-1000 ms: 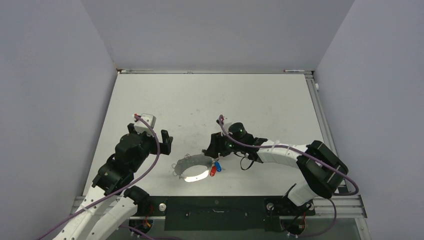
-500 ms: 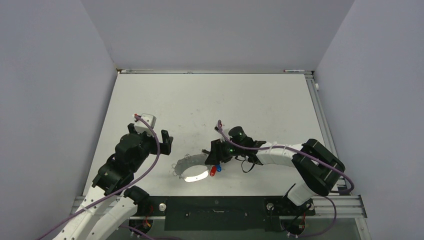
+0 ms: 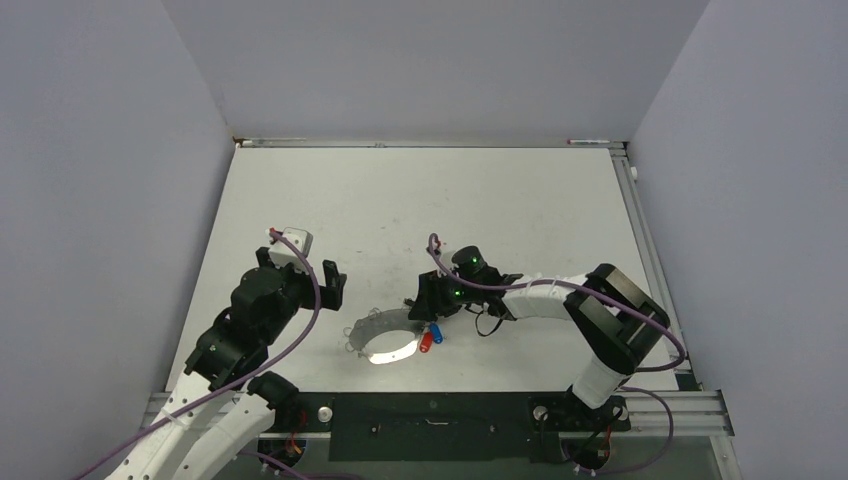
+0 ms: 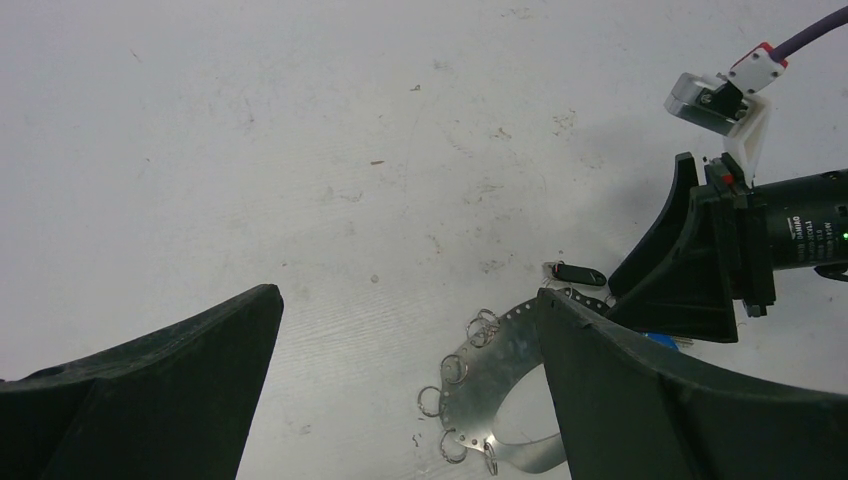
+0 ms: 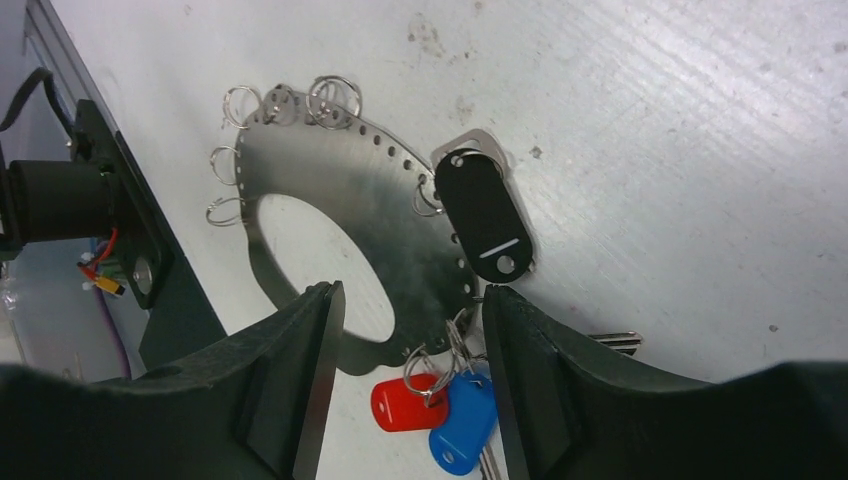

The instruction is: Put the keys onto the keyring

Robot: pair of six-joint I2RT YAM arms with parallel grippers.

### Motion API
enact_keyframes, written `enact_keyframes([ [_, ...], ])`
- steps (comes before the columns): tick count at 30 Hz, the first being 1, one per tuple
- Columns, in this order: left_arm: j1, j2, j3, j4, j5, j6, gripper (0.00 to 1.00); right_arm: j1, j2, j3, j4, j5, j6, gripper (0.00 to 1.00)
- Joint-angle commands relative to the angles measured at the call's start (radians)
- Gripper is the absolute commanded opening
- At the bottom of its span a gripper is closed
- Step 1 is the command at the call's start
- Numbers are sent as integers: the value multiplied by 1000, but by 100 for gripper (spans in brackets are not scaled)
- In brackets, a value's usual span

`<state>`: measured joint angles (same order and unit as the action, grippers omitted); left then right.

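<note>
Now: black key (image 5: 480, 215) lies lengthwise along keyring (image 5: 340, 200) rim; red key (image 5: 405, 403) & blue key (image 5: 465, 420) side by side at its end. Left fingers (image 4: 150, 400), right fingers (image 5: 280, 400) both spread apart.

White-and-black arms (image 3: 545, 296), purple cables (image 3: 316, 300)

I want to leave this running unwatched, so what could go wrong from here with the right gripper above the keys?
The open right gripper hangs over the keyring, with the red key and blue key bunched together between its fingers; closing could catch both, or the plate edge. The black key lies against the keyring's rim; a bump might slide it away. Nothing holds the keyring down, so it may shift.
</note>
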<state>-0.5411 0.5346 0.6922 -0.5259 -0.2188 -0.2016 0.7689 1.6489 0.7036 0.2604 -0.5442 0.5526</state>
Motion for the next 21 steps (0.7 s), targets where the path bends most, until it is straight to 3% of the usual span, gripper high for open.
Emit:
enact_keyframes([
  [1, 6, -3, 0, 53, 14, 8, 96, -4, 24, 26, 40, -35, -26, 54],
  [21, 7, 7, 0, 56, 20, 10, 96, 71, -45, 30, -69, -39, -65, 54],
])
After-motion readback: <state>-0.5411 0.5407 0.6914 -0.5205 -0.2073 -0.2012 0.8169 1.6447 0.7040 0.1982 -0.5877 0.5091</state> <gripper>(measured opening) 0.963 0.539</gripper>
